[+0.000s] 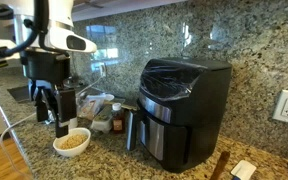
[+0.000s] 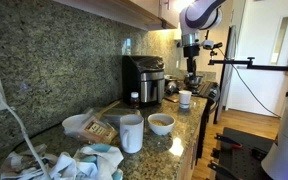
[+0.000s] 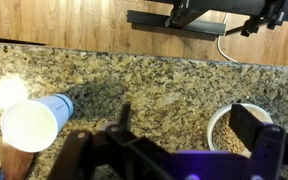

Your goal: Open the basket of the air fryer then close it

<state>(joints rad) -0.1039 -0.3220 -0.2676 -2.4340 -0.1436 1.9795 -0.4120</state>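
Note:
The black air fryer (image 1: 189, 95) stands on the granite counter against the wall; it also shows in an exterior view (image 2: 142, 75). Its basket (image 1: 169, 132) sits flush in the lower front under the silver band, and the handle (image 1: 132, 128) sticks out toward the arm. My gripper (image 1: 60, 103) hangs open and empty to the side of the fryer, well apart from the handle, above a white bowl of grains (image 1: 72, 142). In the wrist view the open fingers (image 3: 189, 135) frame bare counter, with the bowl (image 3: 232, 135) by one finger.
A white-and-blue cup (image 3: 34, 122) stands upright on the counter. Food packets (image 1: 96, 105) lie between the gripper and the fryer. A white mug (image 2: 131, 133), another bowl (image 2: 161, 123) and crumpled wrappers (image 2: 89, 160) sit beyond the fryer. The counter edge (image 3: 144, 50) drops to a wooden floor.

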